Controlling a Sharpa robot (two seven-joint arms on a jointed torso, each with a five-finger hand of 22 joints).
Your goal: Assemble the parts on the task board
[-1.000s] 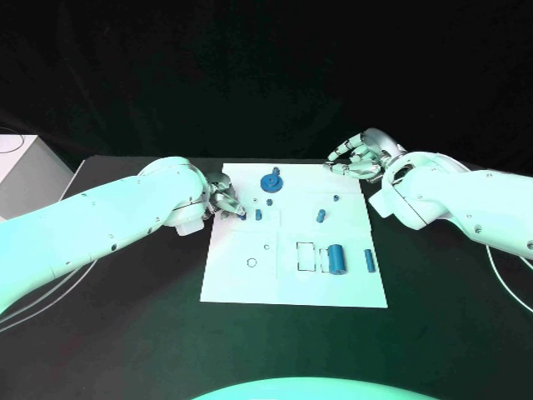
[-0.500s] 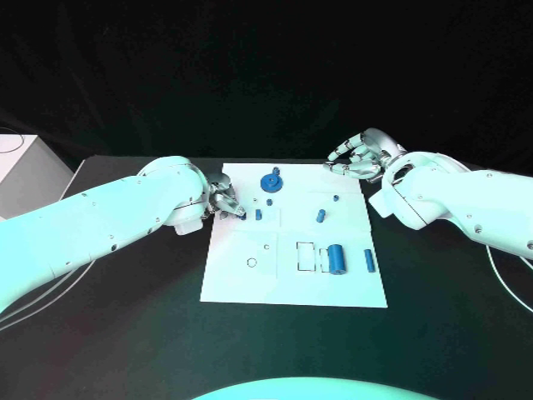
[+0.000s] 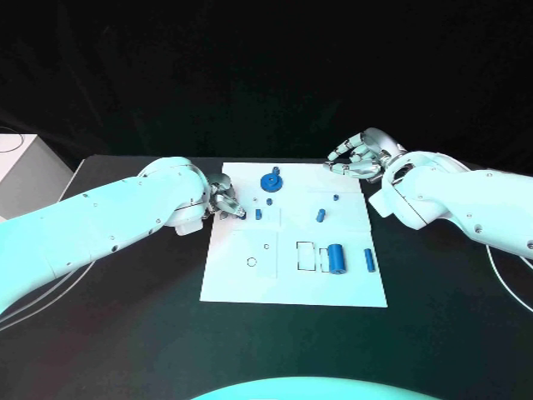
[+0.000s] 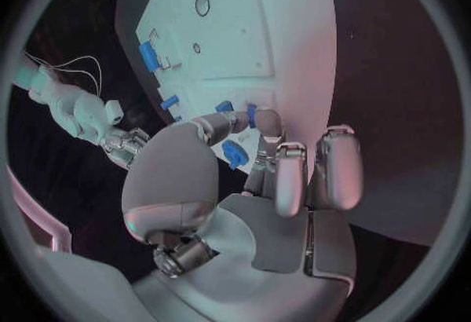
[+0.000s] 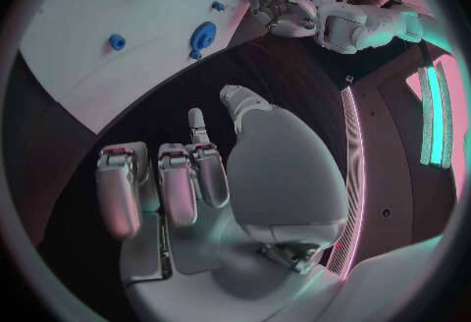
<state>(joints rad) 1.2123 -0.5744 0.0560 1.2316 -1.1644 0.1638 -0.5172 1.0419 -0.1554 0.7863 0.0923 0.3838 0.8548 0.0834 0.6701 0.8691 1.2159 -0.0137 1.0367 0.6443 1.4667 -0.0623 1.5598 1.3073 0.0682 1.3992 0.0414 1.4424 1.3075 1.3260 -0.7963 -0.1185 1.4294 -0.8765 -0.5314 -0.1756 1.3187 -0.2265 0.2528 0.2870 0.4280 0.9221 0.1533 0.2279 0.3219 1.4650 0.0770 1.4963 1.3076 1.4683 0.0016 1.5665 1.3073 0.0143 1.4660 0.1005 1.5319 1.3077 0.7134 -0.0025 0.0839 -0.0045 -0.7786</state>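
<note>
The white task board [image 3: 293,283] lies in the middle of the table. My left hand [image 3: 225,202] is at its left edge, thumb and one finger reaching toward a small blue peg [image 3: 258,214]. In the left wrist view that peg [image 4: 251,115] shows between the two fingertips [image 4: 267,127]; I cannot tell whether they touch it. The blue gear-like part [image 3: 272,182] lies just beyond, toward the far edge. My right hand [image 3: 361,157] is off the board's far right corner, its fingers [image 5: 181,177] curled in with nothing in them.
A thick blue cylinder [image 3: 336,257] and a thin blue bar [image 3: 369,259] lie on the board's near right part. Two small blue pieces [image 3: 321,216] [image 3: 335,198] lie mid-board. A white box [image 3: 14,171] stands at the table's left. Black table surrounds the board.
My left hand's fingertips have stayed at the small peg. The right hand and the parts have not moved.
</note>
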